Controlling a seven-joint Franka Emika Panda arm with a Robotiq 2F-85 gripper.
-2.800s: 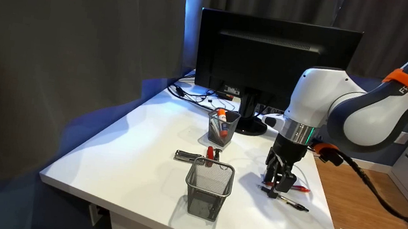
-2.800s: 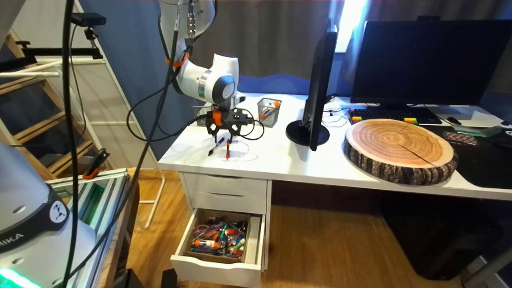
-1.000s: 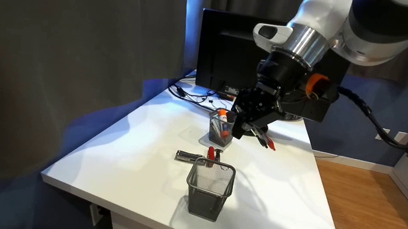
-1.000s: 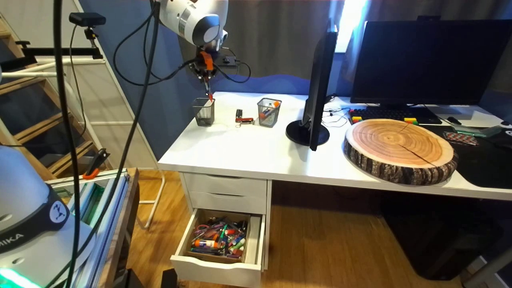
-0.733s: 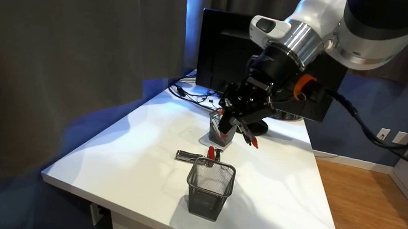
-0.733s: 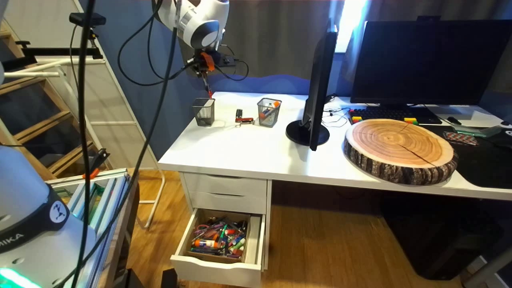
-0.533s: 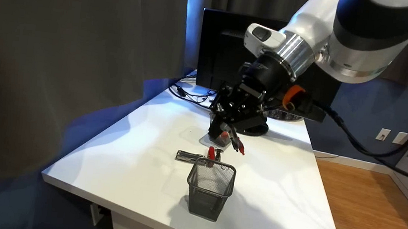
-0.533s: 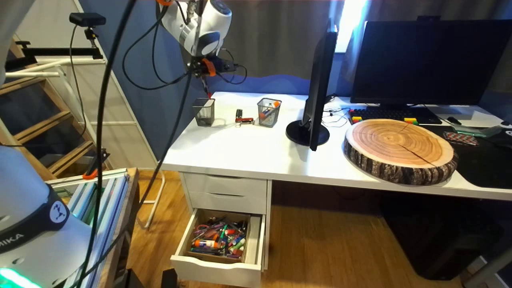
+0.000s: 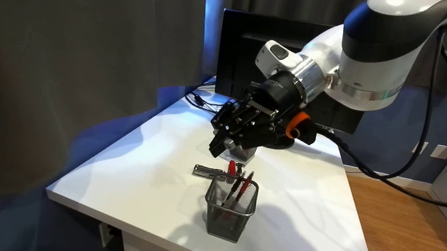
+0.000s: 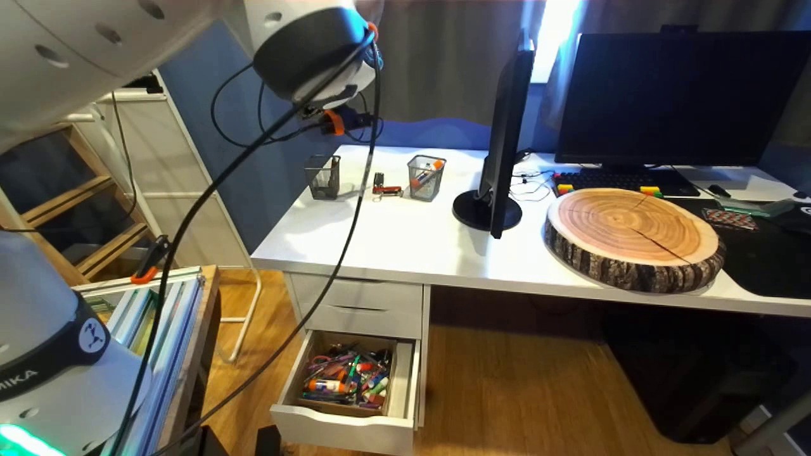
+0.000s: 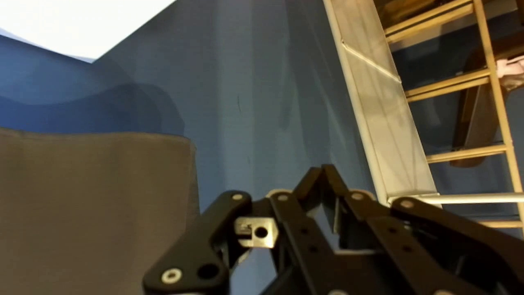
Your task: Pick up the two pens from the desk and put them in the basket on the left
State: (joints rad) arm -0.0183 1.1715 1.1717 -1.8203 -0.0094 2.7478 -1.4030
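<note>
Red pen and dark pen aslant in the basket, claw higher.

The basket looks like metal mesh, the table smooth and slightly glossy, the curtain matt cloth, the wood slab smooth-topped with rough bark.

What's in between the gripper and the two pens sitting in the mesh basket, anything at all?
Nothing visible. In an exterior view, the gripper hangs higher than the open-topped basket, and the red pen and dark pen poke up out of it. Whether the gripper is directly overhead, I can't tell.
</note>
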